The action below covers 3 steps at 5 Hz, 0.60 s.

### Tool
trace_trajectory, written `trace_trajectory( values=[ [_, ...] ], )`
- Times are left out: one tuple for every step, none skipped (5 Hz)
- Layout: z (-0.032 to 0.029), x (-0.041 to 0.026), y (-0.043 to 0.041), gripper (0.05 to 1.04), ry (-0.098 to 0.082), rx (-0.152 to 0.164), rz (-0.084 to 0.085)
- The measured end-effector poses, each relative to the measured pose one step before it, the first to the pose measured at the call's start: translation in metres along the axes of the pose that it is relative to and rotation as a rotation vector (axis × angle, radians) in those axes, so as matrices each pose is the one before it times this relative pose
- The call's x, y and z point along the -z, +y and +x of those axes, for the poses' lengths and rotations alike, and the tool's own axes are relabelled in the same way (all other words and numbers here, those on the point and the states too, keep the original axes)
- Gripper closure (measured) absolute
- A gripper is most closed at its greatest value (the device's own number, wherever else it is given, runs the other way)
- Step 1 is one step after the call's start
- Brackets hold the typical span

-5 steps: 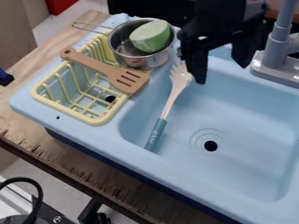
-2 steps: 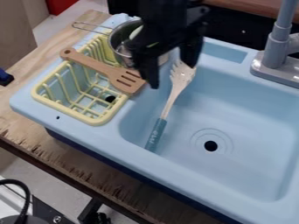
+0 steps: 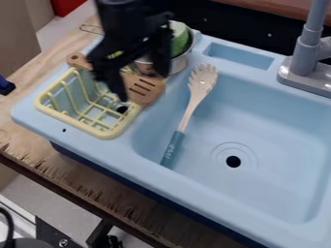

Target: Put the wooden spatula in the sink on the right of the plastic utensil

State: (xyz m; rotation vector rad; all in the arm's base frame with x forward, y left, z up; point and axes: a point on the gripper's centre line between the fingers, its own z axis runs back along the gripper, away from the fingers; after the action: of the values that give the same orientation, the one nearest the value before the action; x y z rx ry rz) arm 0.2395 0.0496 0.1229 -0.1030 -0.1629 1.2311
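Up around 11 o'clock, the black gripper (image 3: 142, 87) is hanging over the dish area with its fingers spread pretty wide. One fingertip sits in front of the wooden spatula (image 3: 148, 88), the other in front of the metal pot (image 3: 178, 65); can't tell whether either one actually touches. Through the gap you can see bits of spatula and pot, so it's open and not clamped on anything.

The spatula lies slantwise across the yellow dish rack (image 3: 107, 133), between 10 and 11 o'clock, handle end toward 10 and slotted head toward 4, partly hidden behind the gripper. Its head is near the pot, which has a green thing (image 3: 178, 38) in it at about 12.

Down in the light blue sink (image 3: 171, 186), the plastic utensil (image 3: 173, 147) leans along the rack-side wall, tined head toward 1, teal handle toward 7. Drain hole's (image 3: 233, 162) at 4, gray faucet (image 3: 305, 53) at 2.
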Motion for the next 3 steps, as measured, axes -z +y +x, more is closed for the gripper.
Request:
trace_trajectory(
  values=[
    [0.01169,0.00249,0.01332,0.086,0.0038,0.0013,0.0045],
    [0.00788,0.00418,0.00750,0.086,-0.0203,-0.0184,0.0023],
    [0.01098,0.01027,0.00403,0.086,-0.0388,-0.0966,0.0163]
  ],
)
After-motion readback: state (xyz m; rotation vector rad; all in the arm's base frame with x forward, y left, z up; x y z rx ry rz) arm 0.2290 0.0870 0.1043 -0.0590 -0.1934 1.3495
